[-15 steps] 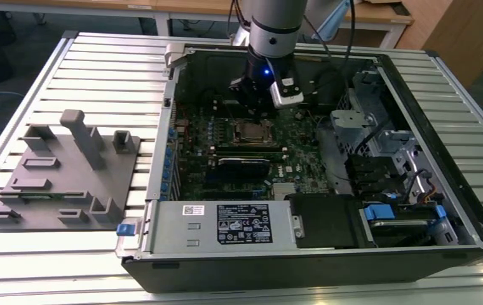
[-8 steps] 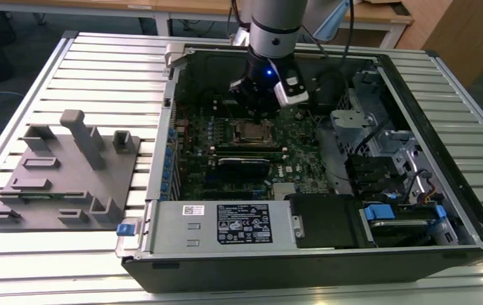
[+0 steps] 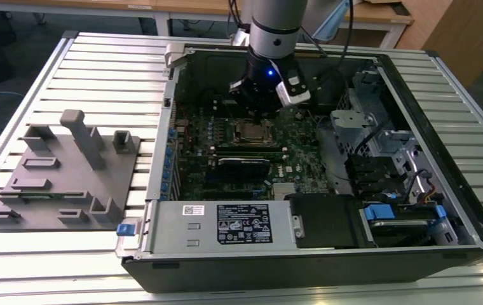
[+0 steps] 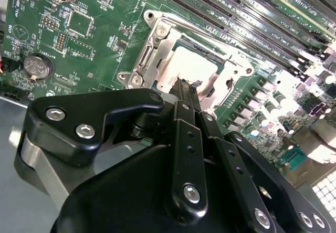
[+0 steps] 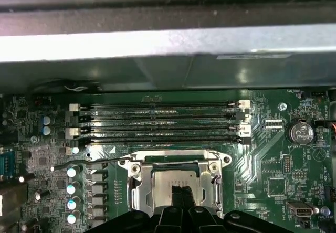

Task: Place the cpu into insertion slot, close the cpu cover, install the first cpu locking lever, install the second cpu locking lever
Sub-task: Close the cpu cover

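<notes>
The cpu (image 5: 172, 178) lies flat in the insertion slot (image 3: 251, 132) on the green motherboard, its silver top catching the light (image 4: 193, 64). The cpu cover (image 5: 137, 188) lies down around it as a shiny frame (image 4: 156, 60). A thin wire locking lever (image 5: 89, 163) sticks out sideways from the socket's corner. My gripper (image 5: 181, 195) hangs right over the chip's near edge, fingers pressed together with nothing between them; the tips (image 4: 185, 86) are close to the cpu top. In the exterior view the gripper (image 3: 256, 113) reaches down into the open case just behind the socket.
Several black memory slots (image 5: 157, 122) run beside the socket, with a coin battery (image 5: 300, 132) nearby. The silver power-supply box (image 3: 224, 222) fills the case's front. Drive cages (image 3: 377, 146) stand at the exterior view's right. A grey fixture block (image 3: 63, 171) sits outside the case on the slatted table.
</notes>
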Robot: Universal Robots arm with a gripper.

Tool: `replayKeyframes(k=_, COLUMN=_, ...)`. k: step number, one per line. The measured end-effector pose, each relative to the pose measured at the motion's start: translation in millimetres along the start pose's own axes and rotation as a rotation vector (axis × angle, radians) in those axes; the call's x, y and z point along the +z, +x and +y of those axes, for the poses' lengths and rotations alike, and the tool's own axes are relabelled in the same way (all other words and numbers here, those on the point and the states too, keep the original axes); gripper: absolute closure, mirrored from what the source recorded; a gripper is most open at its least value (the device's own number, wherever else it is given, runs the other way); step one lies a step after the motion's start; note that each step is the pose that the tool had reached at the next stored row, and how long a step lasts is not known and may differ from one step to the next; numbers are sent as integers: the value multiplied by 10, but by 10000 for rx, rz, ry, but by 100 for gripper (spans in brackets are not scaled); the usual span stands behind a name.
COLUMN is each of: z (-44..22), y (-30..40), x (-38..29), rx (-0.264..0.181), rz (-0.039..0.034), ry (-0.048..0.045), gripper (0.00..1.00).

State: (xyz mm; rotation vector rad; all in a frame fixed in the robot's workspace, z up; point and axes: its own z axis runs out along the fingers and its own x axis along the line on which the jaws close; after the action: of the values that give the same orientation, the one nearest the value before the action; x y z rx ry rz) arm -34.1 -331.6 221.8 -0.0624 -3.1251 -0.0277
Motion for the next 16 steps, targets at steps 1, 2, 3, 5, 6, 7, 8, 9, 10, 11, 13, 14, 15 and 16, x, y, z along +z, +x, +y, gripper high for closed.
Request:
replayKeyframes(k=1, z=0, y=-1, x=1, rx=-49, rz=1, ry=1, gripper=90)
replayKeyframes(k=2, z=0, y=-1, x=3, rx=-121, rz=2, ry=2, gripper=90)
replayKeyframes(k=3, z=0, y=-3, x=4, rx=-219, rz=4, ry=3, gripper=90)
replayKeyframes(k=5, z=0, y=-5, x=9, rx=-419, rz=8, ry=4, gripper=90)
replayKeyframes(k=6, z=0, y=-6, x=11, rx=-521, rz=9, ry=5, gripper=90)
replayKeyframes(k=7, z=0, y=-7, x=13, rx=-620, rz=11, ry=8, gripper=90)
replayKeyframes(k=8, z=0, y=-9, x=15, rx=-707, rz=13, ry=10, gripper=90)
replayKeyframes(k=9, z=0, y=-9, x=16, rx=-757, rz=15, ry=12, gripper=90)
replayKeyframes(k=10, z=0, y=-9, x=17, rx=-758, rz=15, ry=12, gripper=90)
replayKeyframes(k=11, z=0, y=-9, x=18, rx=-759, rz=14, ry=11, gripper=90)
replayKeyframes(k=13, z=0, y=-10, x=21, rx=-713, rz=13, ry=8, gripper=90)
replayKeyframes(k=14, z=0, y=-10, x=23, rx=-650, rz=12, ry=7, gripper=90)
replayKeyframes(k=15, z=0, y=-10, x=25, rx=-578, rz=11, ry=7, gripper=90)
replayKeyframes(k=16, z=0, y=-10, x=26, rx=-509, rz=10, ry=7, gripper=90)
